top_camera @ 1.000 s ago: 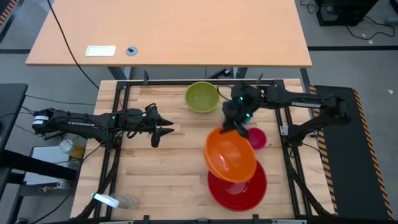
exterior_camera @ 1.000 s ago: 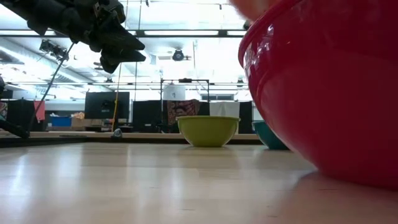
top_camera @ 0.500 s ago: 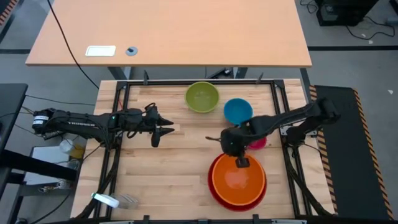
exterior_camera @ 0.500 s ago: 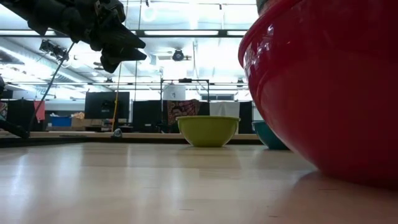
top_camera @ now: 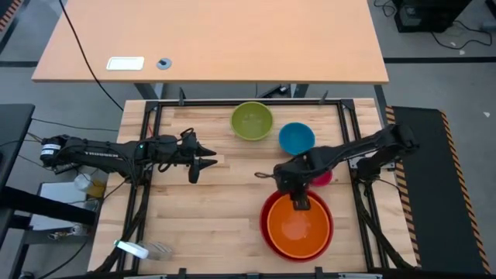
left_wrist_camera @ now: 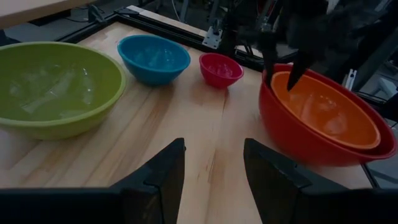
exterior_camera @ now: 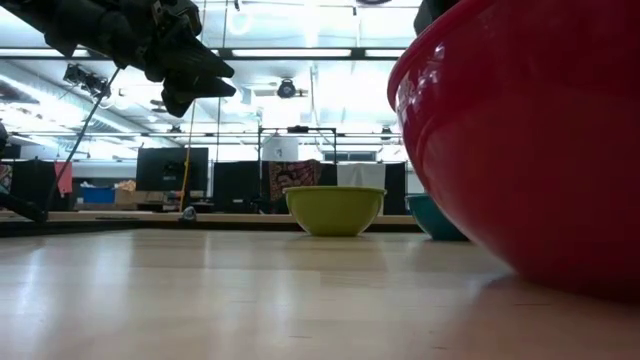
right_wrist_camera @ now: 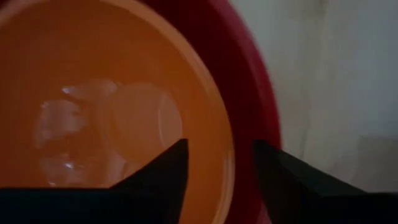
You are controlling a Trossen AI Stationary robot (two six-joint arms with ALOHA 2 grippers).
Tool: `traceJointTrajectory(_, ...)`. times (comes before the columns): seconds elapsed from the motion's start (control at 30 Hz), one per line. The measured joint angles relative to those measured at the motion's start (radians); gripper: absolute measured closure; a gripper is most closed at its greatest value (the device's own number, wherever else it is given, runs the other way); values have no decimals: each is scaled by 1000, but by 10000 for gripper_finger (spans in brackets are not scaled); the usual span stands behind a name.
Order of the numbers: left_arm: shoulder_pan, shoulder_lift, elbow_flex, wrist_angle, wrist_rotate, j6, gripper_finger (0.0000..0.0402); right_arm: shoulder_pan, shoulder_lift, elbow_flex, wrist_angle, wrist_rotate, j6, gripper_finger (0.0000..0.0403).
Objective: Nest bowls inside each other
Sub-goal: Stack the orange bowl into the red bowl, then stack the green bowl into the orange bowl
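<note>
Two bowls are nested: we see the orange bowl [top_camera: 299, 228] inside the red bowl [top_camera: 266, 232], near right. Above their far rim the right gripper [top_camera: 300, 203] stands apart-fingered, holding nothing. Lime green bowl [top_camera: 252, 121], blue bowl [top_camera: 296, 139] and pink bowl [left_wrist_camera: 221, 68] wait farther off. We judge them light, stiff, probably slippery; pinch the rim. The left gripper [left_wrist_camera: 213, 180] idles open, left.

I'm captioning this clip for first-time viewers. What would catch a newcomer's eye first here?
The orange bowl sitting nested inside the large red bowl at the table's near right, with the right pincer open just above their rim. Behind them, the lime green bowl, blue bowl and small magenta-pink bowl stand separately.
</note>
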Motion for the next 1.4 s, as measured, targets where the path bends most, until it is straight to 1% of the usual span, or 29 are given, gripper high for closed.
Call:
traceJointTrajectory(0.1, 0, 0, 0, 0, 0, 0, 235, -9, -57, 0, -26, 46, 25, 180)
traceJointTrajectory(0.17, 0, 0, 0, 0, 0, 5, 235, -15, -100, 0, -62, 119, 31, 168)
traceJointTrajectory(0.23, 1, 0, 0, 0, 0, 12, 235, -25, -145, -3, -85, 215, 30, 163)
traceJointTrajectory(0.3, 2, 0, 0, 0, 0, 13, 235, -48, -191, -20, -81, 268, 17, 162)
traceJointTrajectory(0.47, 2, 0, 0, 3, 0, 5, 235, -148, -270, -87, -2, 304, -29, 171)
traceJointTrajectory(0.57, 2, 0, 0, 3, 0, 5, 235, -216, -271, -118, 60, 300, -99, 176)
traceJointTrajectory(0.67, 2, 0, 0, 3, 0, -9, 235, -278, -232, -118, 131, 295, -176, 179)
traceJointTrajectory(0.8, 2, 0, 0, 5, 0, -36, 235, -365, -136, -118, 261, 237, -259, 182)
traceJointTrajectory(0.93, 2, 0, 0, 5, 0, -42, 235, -472, -13, -72, 321, 279, -269, 185)
traceJointTrajectory(1.03, 2, 0, 0, 5, 0, -44, 235, -557, 67, -6, 335, 288, -254, 189)
traceJointTrajectory(1.17, 2, 0, 0, 5, 0, -45, 235, -656, 147, 72, 345, 289, -158, 194)
traceJointTrajectory(1.33, 1, 1, 0, 5, 0, -44, 235, -737, 239, 136, 336, 286, -109, 199)
traceJointTrajectory(1.4, 1, 1, 0, 1, 0, -40, 235, -754, 269, 153, 332, 261, -103, 201)
